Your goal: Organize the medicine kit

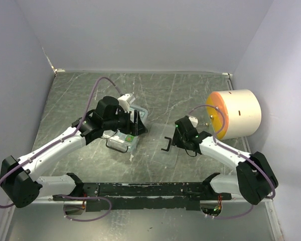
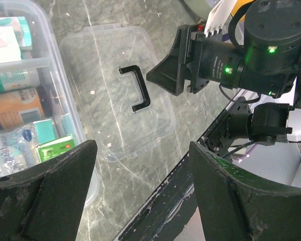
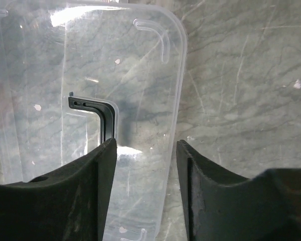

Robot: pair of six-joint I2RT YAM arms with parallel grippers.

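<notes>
We judge the medicine kit's clear lid (image 3: pixel 140 60) light, thin and slippery; its black handle (image 3: pixel 93 106) offers the surest hold. Our right fingers (image 3: pixel 80 196) and left fingers (image 2: pixel 45 191) stand parted, gripping nothing.

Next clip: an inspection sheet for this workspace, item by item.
Surface: dark marbled table.
Job's things: medicine kit open, packets inside; clear lid with black handle flat beside it.
Clutter: cream cylinder, orange face, far right.
Grippers: left gripper open near the kit; right gripper open over the lid's edge.
Cables: purple cables loop off both arms.
Surroundings: pale walls on three sides.
</notes>
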